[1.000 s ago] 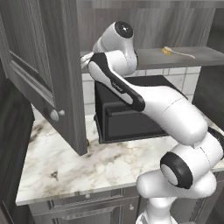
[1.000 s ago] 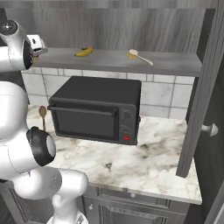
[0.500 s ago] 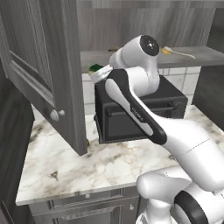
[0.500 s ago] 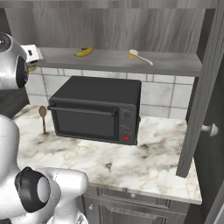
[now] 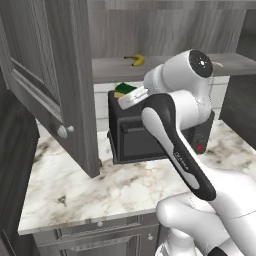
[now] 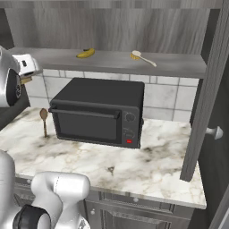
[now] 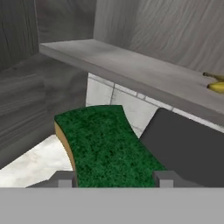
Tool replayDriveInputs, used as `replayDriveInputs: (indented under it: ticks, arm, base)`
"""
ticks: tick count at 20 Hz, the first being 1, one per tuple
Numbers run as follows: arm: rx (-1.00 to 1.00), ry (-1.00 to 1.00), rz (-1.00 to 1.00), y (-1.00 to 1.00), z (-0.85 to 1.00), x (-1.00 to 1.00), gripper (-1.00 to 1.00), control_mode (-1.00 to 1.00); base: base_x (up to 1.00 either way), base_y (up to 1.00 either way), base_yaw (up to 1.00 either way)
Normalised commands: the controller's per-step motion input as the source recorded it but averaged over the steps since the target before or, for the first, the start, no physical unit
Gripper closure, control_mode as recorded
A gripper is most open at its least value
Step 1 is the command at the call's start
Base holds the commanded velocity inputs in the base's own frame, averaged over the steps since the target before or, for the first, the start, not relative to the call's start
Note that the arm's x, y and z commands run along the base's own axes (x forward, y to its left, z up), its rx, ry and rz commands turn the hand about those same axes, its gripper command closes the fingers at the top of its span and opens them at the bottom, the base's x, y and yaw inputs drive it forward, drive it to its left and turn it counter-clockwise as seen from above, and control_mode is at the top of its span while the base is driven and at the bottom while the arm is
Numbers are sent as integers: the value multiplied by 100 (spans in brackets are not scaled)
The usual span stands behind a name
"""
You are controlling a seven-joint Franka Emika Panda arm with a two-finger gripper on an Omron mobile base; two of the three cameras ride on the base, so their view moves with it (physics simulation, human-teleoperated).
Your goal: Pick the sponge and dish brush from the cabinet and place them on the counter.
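Marble table (image 6: 147, 167) carries black microwave (image 6: 100, 109), spoon (image 6: 44, 117) lying beside it. Grey cabinet (image 5: 55, 80) door open, shelf (image 6: 179, 67) holds banana (image 6: 86, 53) and brush (image 6: 142, 57), well apart. Pincer (image 7: 114, 177) clamped on sponge (image 7: 107, 144), held in air below the shelf, above microwave's left end.

One sponge (image 7: 105, 144), one dish brush (image 6: 142, 57) and one banana (image 6: 85, 53) can be counted. There is one black microwave (image 6: 100, 110), one brown spoon (image 6: 44, 117) and one marble surface (image 6: 147, 167). Two cabinet (image 5: 165, 30) doors hang open
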Motion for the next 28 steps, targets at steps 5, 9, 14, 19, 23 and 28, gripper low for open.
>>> replayDriveInputs:
  ticks: [5, 9, 14, 19, 23, 28]
  arm:
    - [-5, 11, 0, -9, 0, -50, 100, -100]
    - [-6, 14, 0, -3, -1, -46, 100, -100]
    - [-7, 15, 0, 0, -10, -42, 100, -100]
    - [-10, 12, 0, 1, -16, -23, 100, -100]
    - [-11, 15, 0, 7, -21, -9, 100, -100]
    - [-7, 10, 0, 0, -27, -19, 100, -100]
  base:
    - [0, 0, 0]
    - [0, 0, 0]
    - [0, 0, 0]
    - [0, 0, 0]
    - [0, 0, 0]
    - [0, 0, 0]
